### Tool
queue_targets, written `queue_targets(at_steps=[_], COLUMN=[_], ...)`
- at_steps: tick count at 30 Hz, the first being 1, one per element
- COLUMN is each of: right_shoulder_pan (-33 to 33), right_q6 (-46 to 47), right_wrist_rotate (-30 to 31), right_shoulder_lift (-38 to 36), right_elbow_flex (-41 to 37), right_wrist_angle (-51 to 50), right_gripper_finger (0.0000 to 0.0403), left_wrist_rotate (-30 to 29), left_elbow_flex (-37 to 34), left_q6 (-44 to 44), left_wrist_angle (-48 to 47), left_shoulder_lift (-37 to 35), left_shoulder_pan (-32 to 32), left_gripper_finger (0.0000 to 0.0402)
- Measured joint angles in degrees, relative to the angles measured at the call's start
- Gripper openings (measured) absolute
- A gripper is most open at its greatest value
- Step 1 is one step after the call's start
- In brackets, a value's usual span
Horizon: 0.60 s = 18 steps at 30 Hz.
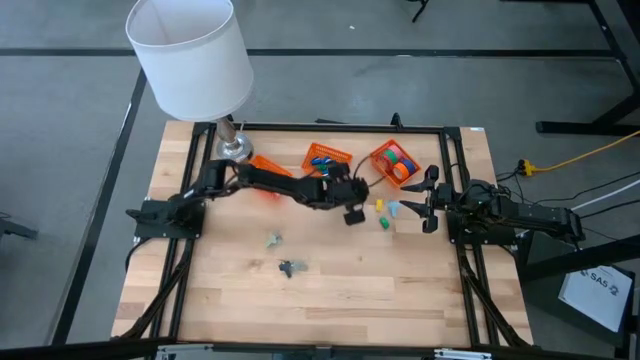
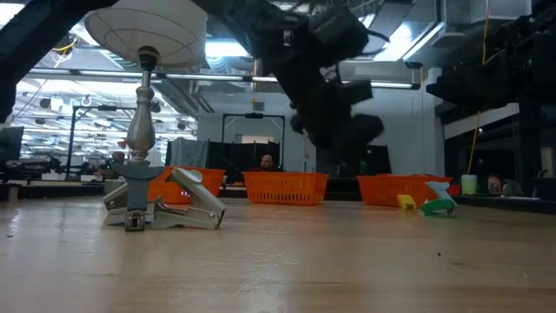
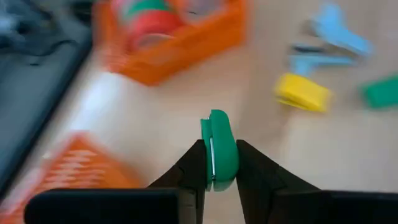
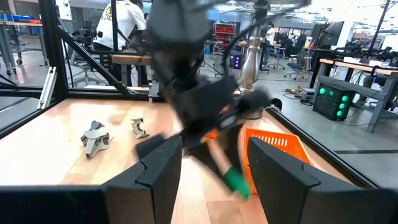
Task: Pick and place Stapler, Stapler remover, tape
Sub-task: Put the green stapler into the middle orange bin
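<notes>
Two grippers: my left gripper (image 3: 219, 167) is clamped on a small green stapler (image 3: 219, 149), lifted above mid-desk (image 1: 330, 300) near the orange baskets (image 1: 327, 157). My right gripper (image 4: 214, 165) waits at the right edge, fingers apart. Best practice, I judge: carry level, lower fully into a basket before releasing.

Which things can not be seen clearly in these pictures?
- Contents of the middle basket: high view, too small.
- Green piece in the left gripper: left wrist view, lower part hidden by the fingers; right wrist view, motion blur.
- Grey tools: high view, too small to name.
</notes>
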Motion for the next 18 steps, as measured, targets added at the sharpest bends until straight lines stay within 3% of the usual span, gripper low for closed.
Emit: queue_targets(at_steps=[10,18], right_shoulder_pan=[0.0,0.0], right_q6=[0.0,0.0], right_wrist_rotate=[0.0,0.0], right_shoulder_lift=[0.0,0.0], right_elbow_flex=[0.0,0.0], right_wrist_angle=[0.0,0.0], right_gripper_finger=[0.0188,0.0188], left_wrist_rotate=[-11.4,-12.5], left_elbow_flex=[0.1,0.1], left_q6=[-1.4,-2.6], left_wrist_angle=[-13.6,-19.0], left_shoulder_lift=[-6.3,-6.6], left_shoulder_pan=[4.4,7.7], left_gripper_finger=[0.0057,0.0078])
